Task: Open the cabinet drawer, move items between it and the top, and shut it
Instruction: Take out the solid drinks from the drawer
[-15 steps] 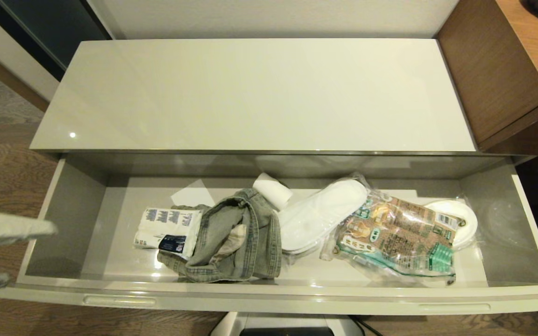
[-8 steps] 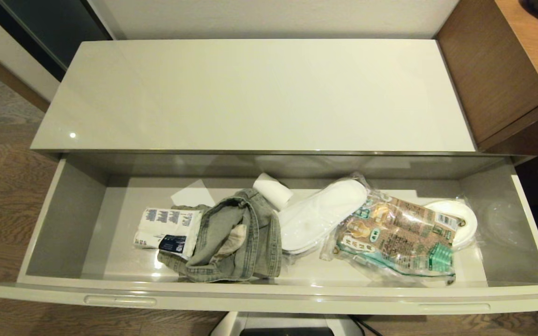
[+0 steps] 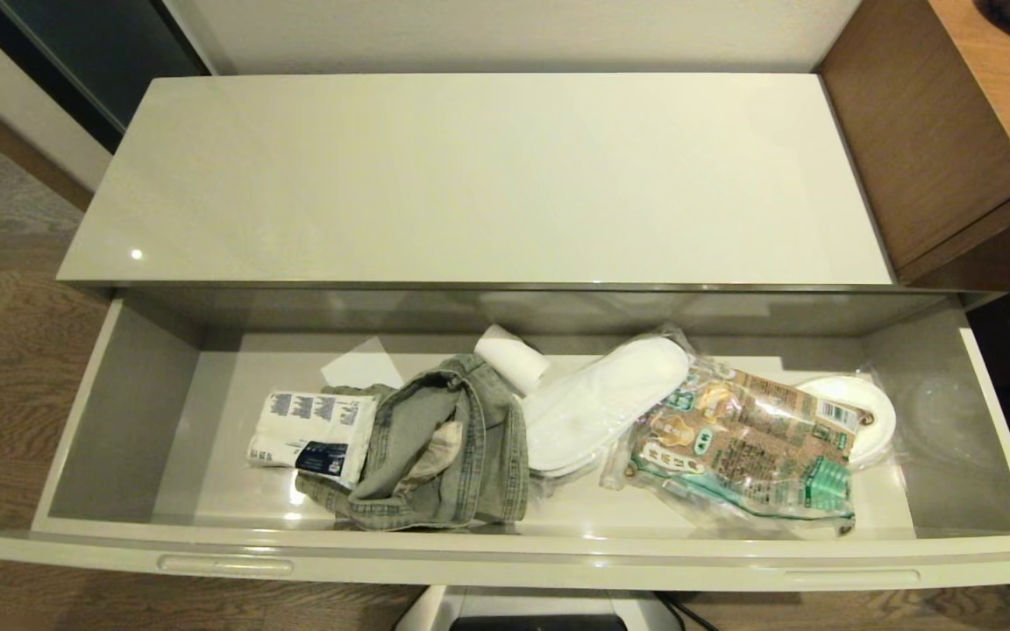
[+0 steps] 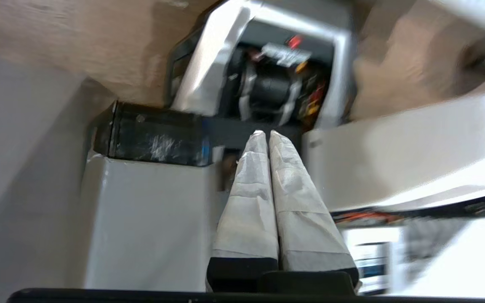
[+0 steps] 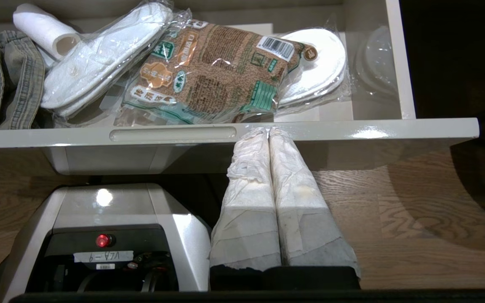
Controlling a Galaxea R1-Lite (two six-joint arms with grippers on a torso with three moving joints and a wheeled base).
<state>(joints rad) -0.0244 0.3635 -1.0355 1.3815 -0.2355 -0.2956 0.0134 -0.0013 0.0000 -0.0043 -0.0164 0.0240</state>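
Setting: glossy cream cabinet top (image 3: pixel 470 175) bare, above the pulled-out drawer (image 3: pixel 505 561).
Crinkly bag (image 3: pixel 737 451): in the drawer's right half, long axis roughly along the drawer front.
White pack (image 3: pixel 312 429): in the drawer's left half, tucked against the denim garment (image 3: pixel 435 456).
Right pincer (image 5: pixel 269 130): fingers together, just below the drawer front, the bag right behind it.
Left pincer (image 4: pixel 266 132): fingers together, low by the robot's base.
Nearer arm: the right one, judging by this, for the bag.

The open drawer (image 3: pixel 505 543) is seen from above by the head view. Its front (image 5: pixel 225 134) is seen closely from above by the right wrist view. The robot base (image 4: pixel 267 84) is faced by the left wrist view.
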